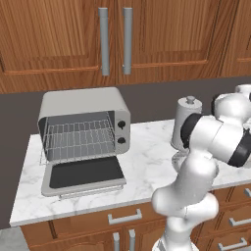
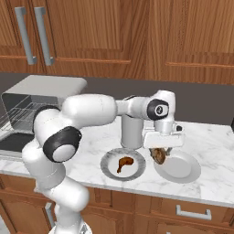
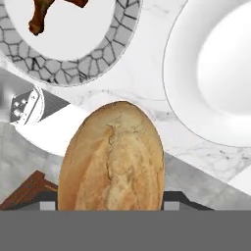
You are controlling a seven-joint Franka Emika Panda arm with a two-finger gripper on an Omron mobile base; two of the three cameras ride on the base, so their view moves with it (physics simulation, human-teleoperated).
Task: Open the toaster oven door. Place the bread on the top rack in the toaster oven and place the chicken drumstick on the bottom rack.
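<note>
The toaster oven (image 1: 83, 132) stands at the counter's left with its door (image 1: 83, 174) folded down flat and wire racks (image 1: 78, 139) showing inside. My gripper (image 2: 160, 150) hangs at the counter's right, shut on the bread (image 2: 159, 156), a golden oval loaf. In the hand view the bread (image 3: 112, 157) sits between my fingers, lifted above the counter beside the white plate (image 3: 215, 73). The chicken drumstick (image 2: 124, 163) lies on a grey patterned plate (image 2: 109, 171), left of the bread; its end shows in the hand view as the drumstick (image 3: 41, 17).
A grey canister with a knob lid (image 1: 186, 120) stands behind the plates, close to my arm. The white plate (image 2: 178, 168) lies near the counter's front edge. Wooden cabinets with long handles (image 1: 115, 41) hang above the toaster oven.
</note>
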